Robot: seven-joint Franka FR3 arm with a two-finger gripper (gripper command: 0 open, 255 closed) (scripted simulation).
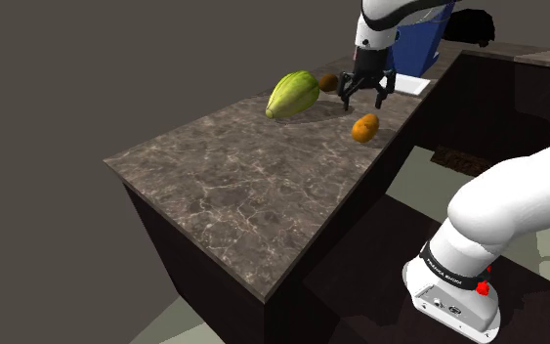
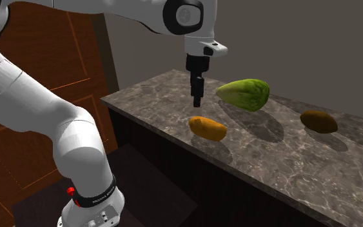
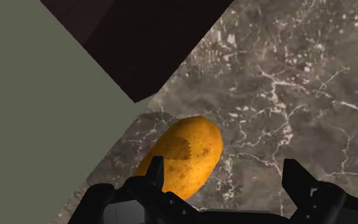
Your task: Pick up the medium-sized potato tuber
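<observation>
An orange-yellow potato [image 1: 364,127] [image 2: 207,128] lies on the dark marble counter [image 1: 243,186] close to its edge. My black gripper [image 1: 362,103] [image 2: 198,102] hangs open a short way above the counter, just beyond the potato and not touching it. In the wrist view the potato [image 3: 185,156] lies off-centre, in front of one finger rather than midway in the gripper [image 3: 226,167], with nothing held between the fingers.
A large green pointed fruit [image 1: 292,94] [image 2: 244,94] and a small brown tuber [image 1: 329,82] [image 2: 318,120] lie farther along the counter. A blue box [image 1: 419,39] and a white sheet [image 1: 409,85] sit at the far end. The counter edge drops to the floor beside the potato.
</observation>
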